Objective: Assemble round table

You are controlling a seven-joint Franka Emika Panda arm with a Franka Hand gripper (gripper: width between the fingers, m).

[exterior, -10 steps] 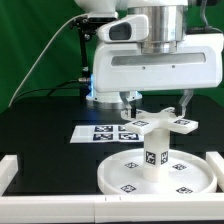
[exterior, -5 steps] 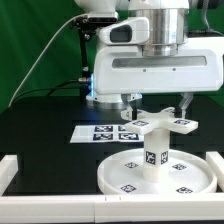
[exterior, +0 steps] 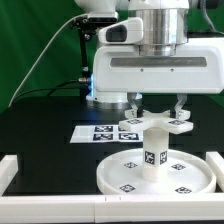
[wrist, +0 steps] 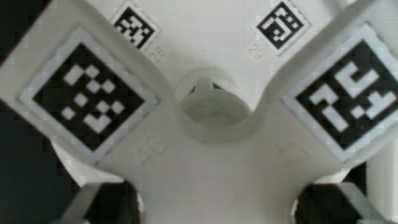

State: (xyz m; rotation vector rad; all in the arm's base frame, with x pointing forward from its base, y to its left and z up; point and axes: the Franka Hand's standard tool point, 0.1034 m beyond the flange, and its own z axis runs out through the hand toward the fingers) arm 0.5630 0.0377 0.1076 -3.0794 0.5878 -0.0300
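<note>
Since 0.5 s ago the gripper (exterior: pixel 156 103) has closed, its 2 fingers now straddling the base (exterior: pixel 152 123) and gripping it atop the leg (exterior: pixel 154 150), which stands upright on the disc (exterior: pixel 118 179) near the marker board (exterior: pixel 101 133).

The round disc (exterior: pixel 155 172) looks like smooth white plastic with a faint sheen along its raised rim, and the thick cylindrical leg (exterior: pixel 155 146) standing on it has the same smooth, matt white finish. The small flat base piece (exterior: pixel 153 121) atop the leg, seen close in the wrist view (wrist: pixel 199 150), is also white plastic, softly matt, carrying flat printed black-and-white tags. The table (exterior: pixel 40 125) is a dull, matt black surface. The marker board (exterior: pixel 100 133) appears thin, flat and paper-like. The gripper (exterior: pixel 155 105) housing is glossy white plastic with dark fingers (wrist: pixel 107 205).
</note>
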